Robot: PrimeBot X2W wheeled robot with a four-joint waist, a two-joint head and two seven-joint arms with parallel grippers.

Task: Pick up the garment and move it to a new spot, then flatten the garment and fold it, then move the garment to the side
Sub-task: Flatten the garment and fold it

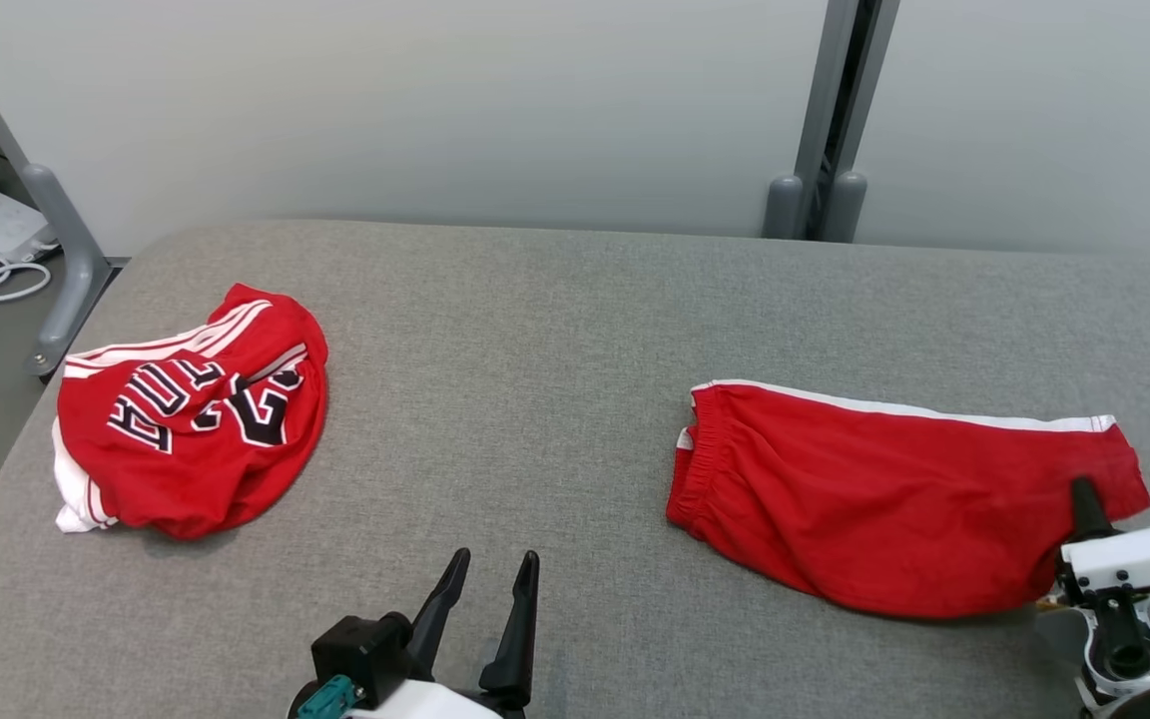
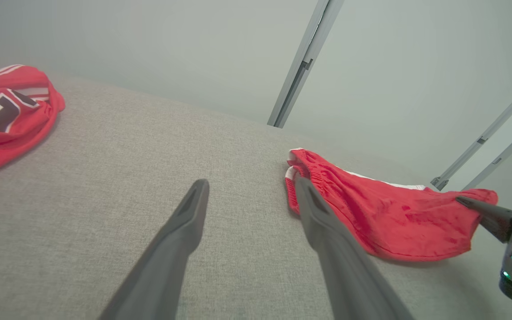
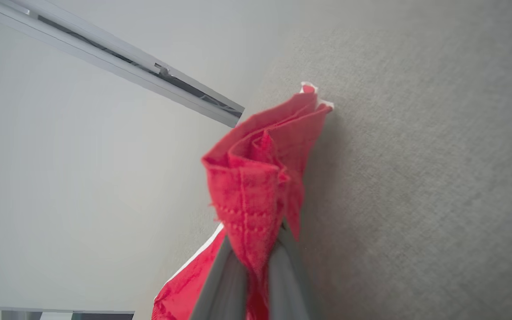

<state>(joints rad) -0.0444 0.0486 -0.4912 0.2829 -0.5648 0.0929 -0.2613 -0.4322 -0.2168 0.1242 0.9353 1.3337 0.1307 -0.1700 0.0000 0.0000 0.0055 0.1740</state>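
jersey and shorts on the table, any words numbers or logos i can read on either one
red jersey: large black characters outlined in white, but the folds break them up, so no whole word or number can be read.
red shorts: no text seen, just a white stripe along one edge.

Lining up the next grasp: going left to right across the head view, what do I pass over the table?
red jersey, crumpled → left gripper, jaws open → red shorts → right gripper, jaws shut on the shorts' right end.
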